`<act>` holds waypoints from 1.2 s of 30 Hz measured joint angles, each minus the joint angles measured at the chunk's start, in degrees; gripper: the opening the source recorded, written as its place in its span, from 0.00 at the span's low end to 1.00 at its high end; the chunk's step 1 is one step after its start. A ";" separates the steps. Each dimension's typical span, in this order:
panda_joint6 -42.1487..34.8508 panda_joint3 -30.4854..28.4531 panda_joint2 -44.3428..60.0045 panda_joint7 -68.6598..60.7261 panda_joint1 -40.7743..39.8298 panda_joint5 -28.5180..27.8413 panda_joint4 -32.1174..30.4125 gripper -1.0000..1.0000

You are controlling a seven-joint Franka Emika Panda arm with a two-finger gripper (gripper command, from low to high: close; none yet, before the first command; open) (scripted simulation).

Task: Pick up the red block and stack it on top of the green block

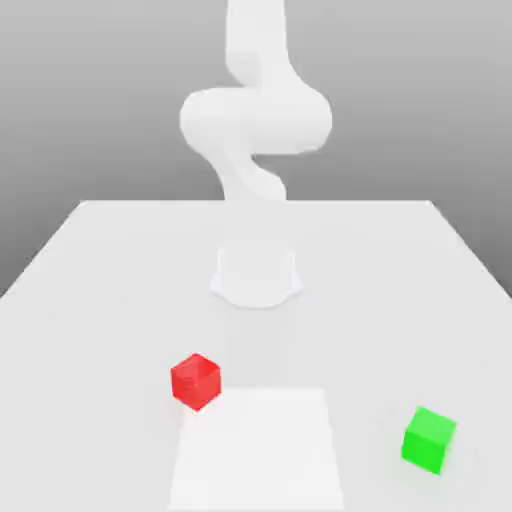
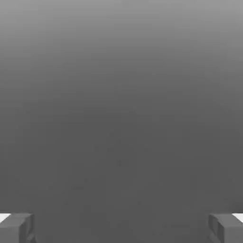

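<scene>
we saw the end effector [image 2: 121, 228] spread wide, holding nothing; the red block [image 1: 195, 381] sat on the table [image 1: 100, 300], well apart from the green block [image 1: 429, 439].

Open table [image 1: 100, 300] lay all around the red block [image 1: 195, 381] and the green block [image 1: 429, 439], which stood well apart.

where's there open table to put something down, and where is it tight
Bare table lies between the red block and green block, and along both sides of the arm's base. Nowhere is crowded; the blocks sit well apart.
</scene>
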 joint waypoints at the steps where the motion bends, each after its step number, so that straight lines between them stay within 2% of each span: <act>1: 1.39 0.03 1.67 1.13 -0.75 0.01 -1.86 0.50; 16: 23.51 0.13 29.13 19.54 -11.80 -0.13 -30.31 0.50; 19: 32.31 -0.57 40.53 21.80 -13.05 -0.04 -32.38 0.50; 23: 40.15 -0.26 49.91 21.80 -13.27 0.50 -31.67 0.50; 24: 41.66 -0.22 51.66 21.78 -13.30 0.55 -31.45 0.00; 31: 41.96 -0.19 51.94 22.00 -13.36 0.30 -31.42 0.00; 36: 34.26 -0.16 42.99 22.28 -13.51 -0.08 -32.68 0.00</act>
